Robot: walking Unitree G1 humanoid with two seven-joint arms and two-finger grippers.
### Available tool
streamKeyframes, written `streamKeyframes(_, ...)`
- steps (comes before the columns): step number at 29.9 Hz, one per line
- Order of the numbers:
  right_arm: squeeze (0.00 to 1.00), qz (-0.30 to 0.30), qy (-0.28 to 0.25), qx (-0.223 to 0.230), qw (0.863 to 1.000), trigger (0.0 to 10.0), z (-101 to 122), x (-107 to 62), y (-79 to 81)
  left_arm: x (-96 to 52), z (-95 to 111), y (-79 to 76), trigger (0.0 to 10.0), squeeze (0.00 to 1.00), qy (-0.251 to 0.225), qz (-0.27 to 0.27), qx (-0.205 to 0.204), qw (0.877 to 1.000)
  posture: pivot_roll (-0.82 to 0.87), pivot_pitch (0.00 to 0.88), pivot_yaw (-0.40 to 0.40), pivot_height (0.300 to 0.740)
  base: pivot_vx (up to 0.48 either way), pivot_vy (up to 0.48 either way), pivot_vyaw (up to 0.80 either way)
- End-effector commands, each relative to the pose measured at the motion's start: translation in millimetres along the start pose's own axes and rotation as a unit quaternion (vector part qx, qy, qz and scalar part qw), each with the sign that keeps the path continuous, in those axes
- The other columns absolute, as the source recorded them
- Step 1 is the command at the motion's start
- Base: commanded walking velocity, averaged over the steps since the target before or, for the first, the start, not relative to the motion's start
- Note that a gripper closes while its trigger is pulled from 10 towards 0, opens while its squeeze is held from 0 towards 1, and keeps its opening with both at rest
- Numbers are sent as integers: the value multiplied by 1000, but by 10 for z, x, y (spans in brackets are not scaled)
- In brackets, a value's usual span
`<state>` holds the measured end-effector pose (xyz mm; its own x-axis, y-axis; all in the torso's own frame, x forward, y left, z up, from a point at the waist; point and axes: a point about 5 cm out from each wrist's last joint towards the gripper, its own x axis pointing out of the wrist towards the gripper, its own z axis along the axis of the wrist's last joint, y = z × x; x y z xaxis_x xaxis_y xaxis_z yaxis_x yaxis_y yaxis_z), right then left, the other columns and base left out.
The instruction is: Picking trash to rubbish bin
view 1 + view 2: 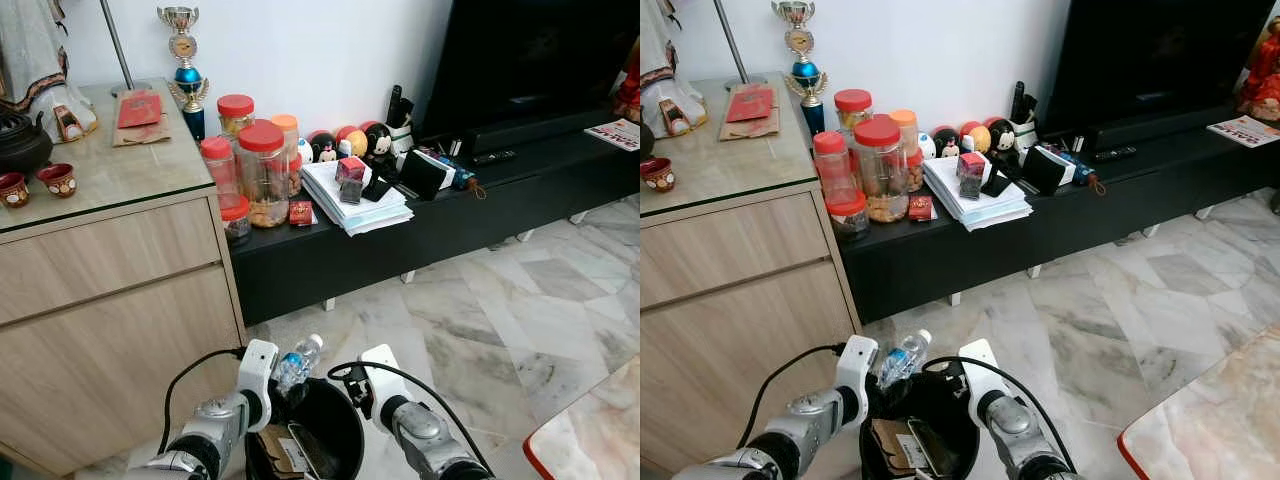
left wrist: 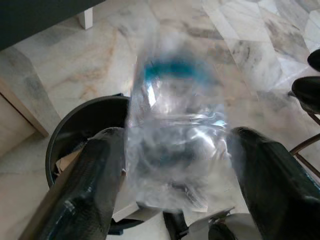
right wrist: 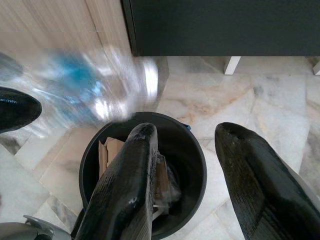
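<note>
Clear plastic bottle point(image 1: 297, 363) is grasped between the fingers of the left gripper point(image 2: 172, 170), held directly above the black bin's far-left rim, long axis tilted, cap uppermost. The right gripper point(image 3: 182, 165) is released beside it, fingers parted.

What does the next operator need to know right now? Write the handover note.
Left end effector: shut on the clear plastic bottle, held over the far rim of the black rubbish bin. The bottle looks blurred in both wrist views.
Right end effector: open, holding nothing, poised over the bin's opening.
Bin: on the marble floor in front of the wooden cabinet, already holding cardboard and paper scraps.
Done: bottle picked up and carried to the bin.
Left: release the bottle into the bin, then probably look for more trash.
</note>
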<state>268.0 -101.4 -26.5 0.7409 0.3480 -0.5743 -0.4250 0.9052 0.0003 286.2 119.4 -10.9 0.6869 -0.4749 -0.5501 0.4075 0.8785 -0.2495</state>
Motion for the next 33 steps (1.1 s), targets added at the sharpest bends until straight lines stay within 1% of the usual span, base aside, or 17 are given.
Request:
streamKeyframes(1,0,0,-10,-11,1000,10000,58,9,-18,-3,17,21,10000,1000,1,2,-5,1000,-5,0,-37,740,0,0,0)
streamKeyframes(8,0,0,0,-11,1000,10000,8,-2,-11,-26,-6,66,10000,1000,5,17,9,1000,-3,1,-38,740,0,0,0)
streamKeyframes(9,0,-1,1,-8,1000,10000,-12,-7,-9,-53,-17,118,10000,0,1,30,3,1000,2,5,-38,740,0,0,0)
streamKeyframes(13,0,-5,14,-1,1000,10000,-96,-29,-7,-147,-37,296,10000,0,-13,85,-6,996,7,6,-32,740,0,0,0)
streamKeyframes(15,0,-11,24,5,1000,10000,-161,-48,-8,-233,-50,447,10000,0,-21,143,0,990,8,6,-30,740,0,0,0)
streamKeyframes(16,0,-18,35,14,999,10000,-229,-69,-13,-342,-99,605,10000,0,-22,205,4,978,8,6,-30,740,0,0,0)
streamKeyframes(18,0,-28,46,27,998,10000,-298,-92,-24,-461,-188,744,10000,0,-13,260,4,965,8,6,-30,740,0,0,0)
streamKeyframes(19,0,-40,57,48,996,10000,-368,-119,-38,-582,-320,850,10000,0,1,301,-7,954,21,7,-30,740,0,0,0)
streamKeyframes(20,0,-47,62,61,995,10000,-406,-133,-46,-645,-403,892,10000,0,10,317,-17,948,21,7,-30,740,0,0,0)
streamKeyframes(21,0,-64,82,86,991,10000,-522,-179,-64,-797,-651,953,10000,0,48,346,-16,937,24,7,-29,740,0,0,0)
streamKeyframes(23,0,-67,87,91,990,10000,-548,-190,-67,-829,-704,961,10000,0,58,351,-12,935,24,7,-29,740,0,0,0)
streamKeyframes(26,0,-76,112,85,987,10000,-690,-255,-73,-965,-990,932,10000,0,89,365,-21,927,26,8,-29,740,0,0,0)
streamKeyframes(27,0,-76,112,85,987,10000,-690,-255,-73,-965,-990,932,10000,0,89,365,-21,927,26,8,-29,740,0,0,0)
streamKeyframes(28,0,-88,125,88,984,10000,-774,-301,-91,-1029,-1145,891,10000,0,105,372,-25,922,27,8,-30,740,0,0,0)
streamKeyframes(29,0,-88,125,88,984,10000,-774,-301,-91,-1029,-1145,891,10000,0,105,372,-25,922,27,8,-30,740,0,0,0)
streamKeyframes(31,0,-110,140,102,979,10000,-878,-363,-126,-1097,-1331,817,10000,0,124,384,-37,914,27,8,-30,740,0,0,0)
streamKeyframes(33,0,-116,147,105,977,10000,-920,-389,-135,-1111,-1383,788,10000,0,130,387,-42,912,23,0,-28,740,0,0,0)
